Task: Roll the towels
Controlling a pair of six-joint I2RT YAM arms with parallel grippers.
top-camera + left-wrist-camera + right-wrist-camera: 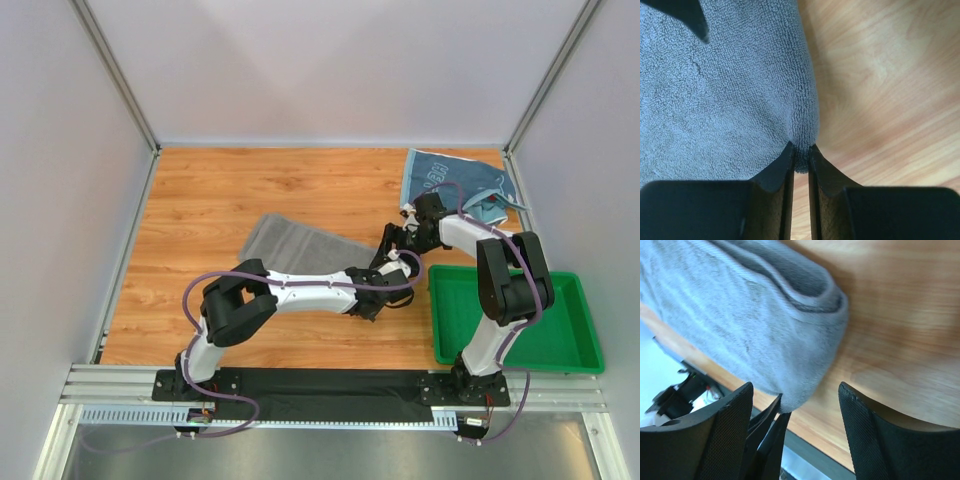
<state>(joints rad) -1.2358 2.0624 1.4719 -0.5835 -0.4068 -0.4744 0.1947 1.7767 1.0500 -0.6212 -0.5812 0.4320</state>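
Observation:
A grey towel lies on the wooden table, stretching from centre-left toward the middle. My left gripper is shut on the right-hand corner of this grey towel, with the terry edge pinched between both fingers. Seen from above, the left gripper sits at that end. My right gripper hovers open just beyond the same folded end of the grey towel, nothing between its fingers. From overhead the right gripper is right beside the left one. A light blue towel lies crumpled at the back right.
A green plastic tray stands at the front right, next to the right arm's base. Grey walls with metal posts enclose the table on three sides. A black strip and metal rails run along the near edge.

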